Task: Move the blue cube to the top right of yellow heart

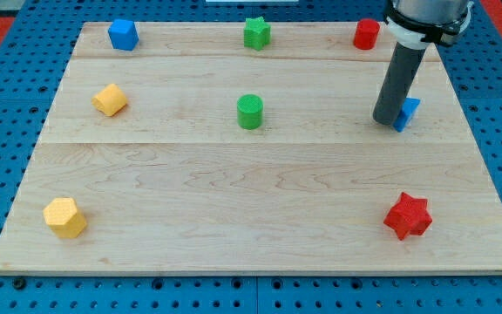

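Note:
My tip rests on the wooden board at the view's right. A small blue block sits right against the tip's right side, partly hidden by the rod, so I cannot make out its shape. A second blue block, chunky and cube-like, sits at the view's top left. A yellow block lies at the left, below that blue one; its shape is unclear. Another yellow block, with many sides, sits at the bottom left.
A green star is at the top centre and a green cylinder in the middle. A red cylinder is at the top right, just left of the rod. A red star is at the bottom right.

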Action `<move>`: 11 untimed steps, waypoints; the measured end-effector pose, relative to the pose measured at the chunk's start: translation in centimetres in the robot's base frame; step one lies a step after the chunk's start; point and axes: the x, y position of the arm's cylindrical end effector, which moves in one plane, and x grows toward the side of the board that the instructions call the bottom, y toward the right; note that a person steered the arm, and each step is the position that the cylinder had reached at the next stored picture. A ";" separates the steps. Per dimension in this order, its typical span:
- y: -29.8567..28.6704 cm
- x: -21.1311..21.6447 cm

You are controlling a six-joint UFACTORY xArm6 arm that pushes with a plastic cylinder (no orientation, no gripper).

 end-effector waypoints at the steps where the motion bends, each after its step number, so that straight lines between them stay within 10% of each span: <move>1: 1.2 0.1; 7: -29.7 -21.1; 11: -45.2 -21.3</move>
